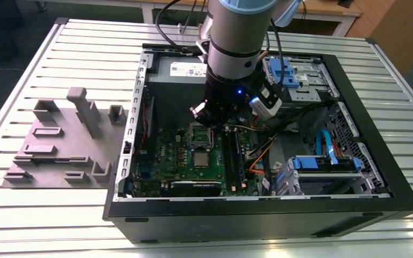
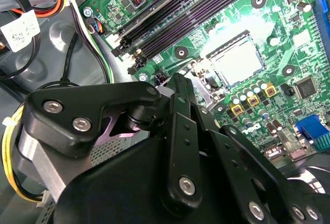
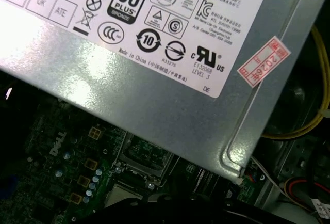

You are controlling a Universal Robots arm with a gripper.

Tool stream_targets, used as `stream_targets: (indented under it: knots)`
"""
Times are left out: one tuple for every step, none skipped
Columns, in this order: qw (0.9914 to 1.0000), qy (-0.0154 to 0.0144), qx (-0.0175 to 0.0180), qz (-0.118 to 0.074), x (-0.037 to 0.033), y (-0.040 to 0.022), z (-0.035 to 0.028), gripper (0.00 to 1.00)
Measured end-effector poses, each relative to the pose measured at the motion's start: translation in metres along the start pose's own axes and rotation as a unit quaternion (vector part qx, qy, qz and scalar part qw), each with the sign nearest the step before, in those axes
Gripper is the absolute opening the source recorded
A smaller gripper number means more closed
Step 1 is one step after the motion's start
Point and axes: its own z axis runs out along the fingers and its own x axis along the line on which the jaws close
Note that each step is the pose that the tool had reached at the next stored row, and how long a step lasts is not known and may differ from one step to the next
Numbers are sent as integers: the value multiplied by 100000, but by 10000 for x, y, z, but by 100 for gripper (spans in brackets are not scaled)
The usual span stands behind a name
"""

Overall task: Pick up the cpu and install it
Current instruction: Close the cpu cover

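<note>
The cpu (image 1: 201, 159) is a small silvery-grey square lying flat on the green motherboard (image 1: 170, 156) inside the open black computer case (image 1: 264, 215). In the second wrist view the cpu (image 2: 232, 59) shines under a glare inside its square seat. My gripper (image 1: 217, 122) hangs low over the board beside a square metal frame with a dark centre (image 1: 202, 137), a short way from the cpu. The black gripper (image 2: 180, 82) sits in the foreground of the second wrist view, apart from the cpu. It is shut and nothing is in it.
A grey power supply with a white label (image 1: 181, 75) (image 3: 154, 79) stands close behind the gripper. Long memory slots (image 2: 196, 12) and loose cables (image 1: 260, 156) run beside the cpu. Blue drive brackets (image 1: 321, 164) sit at the exterior view's right, and a grey fixture block (image 1: 63, 140) lies outside the case.
</note>
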Motion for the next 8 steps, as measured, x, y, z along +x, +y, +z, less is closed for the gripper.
stream_targets:
  knots:
    - [100000, 7, 4, -3, 0, 0, 0, 10]
    - [100000, 1, 2, -15, -5, -2, 3, 10]
    - [100000, -5, -4, -13, -15, -5, 10, 10]
    - [100000, 4, 3, -4, -29, -10, 16, 10]
    - [100000, 13, -4, -3, -46, -17, 24, 10]
    - [100000, 24, -6, -5, -66, -23, 35, 10]
    - [100000, 24, -4, -8, -76, -24, 50, 10]
    - [100000, 25, -8, -2, -79, -18, 68, 10]
